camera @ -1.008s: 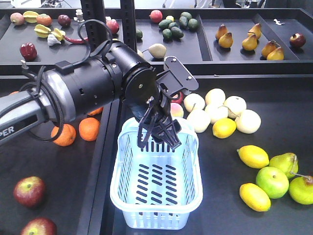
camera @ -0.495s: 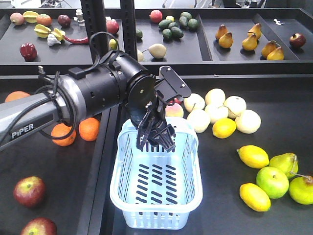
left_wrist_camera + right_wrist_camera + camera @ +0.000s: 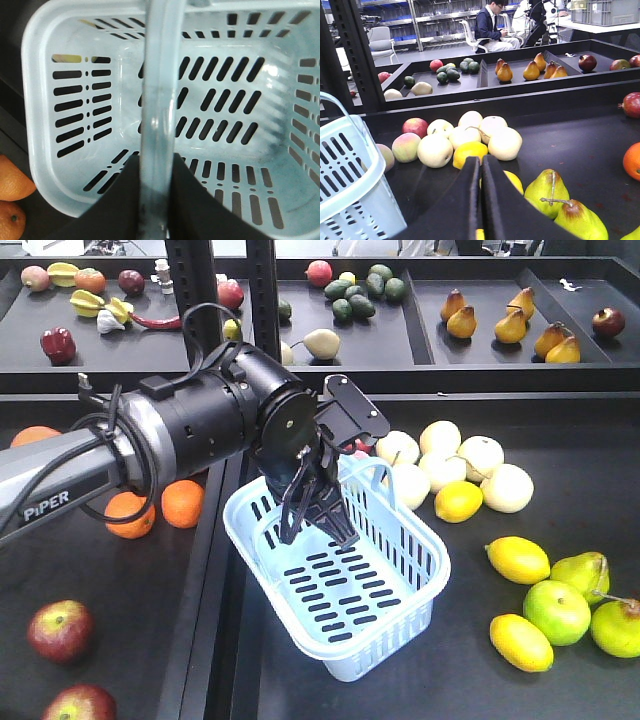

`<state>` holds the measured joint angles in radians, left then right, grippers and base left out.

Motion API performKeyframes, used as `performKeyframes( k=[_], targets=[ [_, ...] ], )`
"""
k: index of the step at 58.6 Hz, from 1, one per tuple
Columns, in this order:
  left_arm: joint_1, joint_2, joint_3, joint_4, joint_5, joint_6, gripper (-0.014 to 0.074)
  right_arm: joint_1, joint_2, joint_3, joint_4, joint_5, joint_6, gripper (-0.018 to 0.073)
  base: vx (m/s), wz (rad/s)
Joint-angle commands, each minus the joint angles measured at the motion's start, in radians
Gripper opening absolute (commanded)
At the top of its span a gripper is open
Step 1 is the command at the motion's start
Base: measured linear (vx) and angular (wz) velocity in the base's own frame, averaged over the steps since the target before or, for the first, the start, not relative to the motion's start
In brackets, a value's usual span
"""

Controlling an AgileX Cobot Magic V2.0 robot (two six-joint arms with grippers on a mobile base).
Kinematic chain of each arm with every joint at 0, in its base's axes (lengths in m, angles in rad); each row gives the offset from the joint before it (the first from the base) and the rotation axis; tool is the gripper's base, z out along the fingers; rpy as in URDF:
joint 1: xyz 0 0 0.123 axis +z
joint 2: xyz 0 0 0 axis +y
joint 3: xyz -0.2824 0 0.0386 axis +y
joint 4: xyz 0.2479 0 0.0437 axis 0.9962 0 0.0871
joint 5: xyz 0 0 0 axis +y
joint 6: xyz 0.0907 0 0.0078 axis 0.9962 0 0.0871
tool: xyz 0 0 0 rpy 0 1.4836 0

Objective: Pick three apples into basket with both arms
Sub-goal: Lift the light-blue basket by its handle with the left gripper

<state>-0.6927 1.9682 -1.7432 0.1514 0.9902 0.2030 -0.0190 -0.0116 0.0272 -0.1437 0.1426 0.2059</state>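
Got the left gripper clamped tight on the swinging loop handle of the pale-blue slotted plastic basket. Holding that basket tipped and skewed, with its opening turned toward the front camera and its low end at 5 o'clock, down by the dark tabletop. From the left wrist, looking straight past the handle onto the slotted floor, with two round oranges outside at 8 o'clock.

Over to the right gripper: pressed closed, with black fingers flat against each other, low near a yellow lemon and yellow-green pears.

Out at 8 o'clock of the basket, well apart: two deep-red round apples, lying on the neighbouring black surface. At 1 o'clock, near the rim: a cluster of pale cream round fruits.
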Motion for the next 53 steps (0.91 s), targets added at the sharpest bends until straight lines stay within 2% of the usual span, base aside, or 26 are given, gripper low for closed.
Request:
performKeyframes(
  k=[1,19,32,40,53],
  targets=[
    [0.004,-0.086,-0.028,0.0,0.002,-0.009,-0.0008,-0.004,-0.012,0.014,-0.002,-0.075,-0.007,-0.0005,0.0,0.0],
    [0.004,-0.278,-0.028,-0.054,0.02,-0.012,-0.0008,-0.004,-0.012,0.014,-0.002,-0.075,-0.007,-0.0005,0.0,0.0],
    [0.004,-0.43,-0.028,-0.19,0.138,-0.065,-0.0006,-0.004,-0.012,0.014,-0.002,-0.075,-0.007,-0.0005,0.0,0.0],
    [0.004,-0.508,-0.028,-0.247,0.22,-0.065,-0.0006,-0.004,-0.012,0.014,-0.002,-0.075,-0.007,-0.0005,0.0,0.0],
    [0.004,-0.608,-0.028,-0.252,0.261,-0.065,-0.0006,-0.004,-0.012,0.014,-0.002,-0.075,-0.007,-0.0005,0.0,0.0]
  ],
)
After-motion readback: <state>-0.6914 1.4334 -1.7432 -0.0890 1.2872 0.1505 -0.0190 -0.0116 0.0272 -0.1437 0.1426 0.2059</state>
